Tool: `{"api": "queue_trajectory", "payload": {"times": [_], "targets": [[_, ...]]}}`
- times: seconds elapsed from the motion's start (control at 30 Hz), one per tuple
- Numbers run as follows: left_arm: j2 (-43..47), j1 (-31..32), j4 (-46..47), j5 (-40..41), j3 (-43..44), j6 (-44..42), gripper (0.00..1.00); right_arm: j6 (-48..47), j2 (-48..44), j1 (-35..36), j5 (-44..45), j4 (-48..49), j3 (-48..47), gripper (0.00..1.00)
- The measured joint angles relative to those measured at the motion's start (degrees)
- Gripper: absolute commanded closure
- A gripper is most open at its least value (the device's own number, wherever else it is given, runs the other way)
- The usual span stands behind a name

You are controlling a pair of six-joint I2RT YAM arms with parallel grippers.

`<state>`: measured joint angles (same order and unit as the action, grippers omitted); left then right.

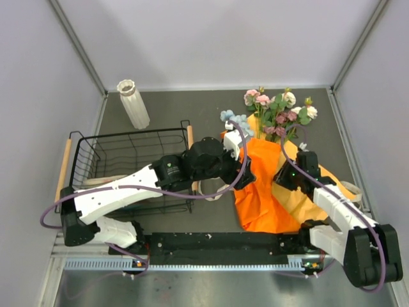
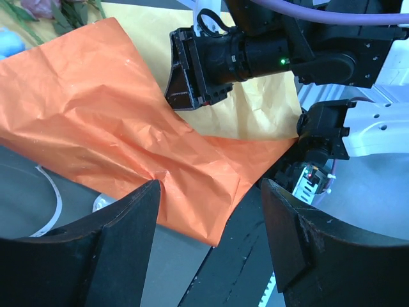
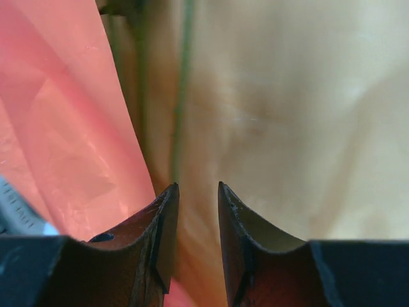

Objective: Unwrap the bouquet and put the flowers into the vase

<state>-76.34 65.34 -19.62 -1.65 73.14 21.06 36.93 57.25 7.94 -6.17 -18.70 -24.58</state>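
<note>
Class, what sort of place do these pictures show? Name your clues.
Probably a robot lab test cell, not a home: plain white walls around a grey table, two arms bolted to a rail, and staged props: vase, rack, bouquet.

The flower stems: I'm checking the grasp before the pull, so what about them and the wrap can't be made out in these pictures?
Top view: lower stems hidden under the orange wrap.
Right wrist view: blurred close-up; the right gripper pinches neither the stem nor paper.
Top view: ribbon mostly hidden by the left arm.
</note>
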Motion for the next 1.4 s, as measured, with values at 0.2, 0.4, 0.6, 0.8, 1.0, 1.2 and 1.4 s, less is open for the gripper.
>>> {"api": "queue_trajectory", "payload": {"times": [0.2, 0.4, 0.6, 0.8, 1.0, 1.2, 1.4], "targets": [[2.2, 0.0, -1.6, 2.2, 0.0, 0.0, 0.30, -1.2, -1.0, 2.8, -10.5, 9.8, 0.4, 0.68], [5.0, -0.1, -2.0, 5.9, -0.1, 0.0, 0.29, 2.9, 2.6, 15.7, -14.6, 20.1, -2.7, 0.67], [9.3, -1.2, -2.2, 8.8, -0.8, 0.4, 0.29, 8.0, 18.5, 24.1, -16.8, 27.6, -7.8, 0.63], [10.5, -2.0, -4.4, 8.6, -0.3, 2.2, 0.31, 10.9, 28.9, 27.2, -20.2, 30.9, -13.2, 0.60], [8.5, -2.7, -5.4, 7.0, 0.1, 4.3, 0.44, 12.6, 33.7, 27.6, -23.7, 31.8, -13.4, 0.55], [0.0, -3.8, -8.9, 7.8, 1.7, 6.0, 0.58, 10.9, 23.9, 24.8, -25.3, 25.2, -12.2, 0.50], [-3.5, -4.8, -10.4, 8.6, 0.3, 6.3, 0.62, 7.2, 0.8, 7.6, -27.2, 14.1, -7.3, 0.44]]}}
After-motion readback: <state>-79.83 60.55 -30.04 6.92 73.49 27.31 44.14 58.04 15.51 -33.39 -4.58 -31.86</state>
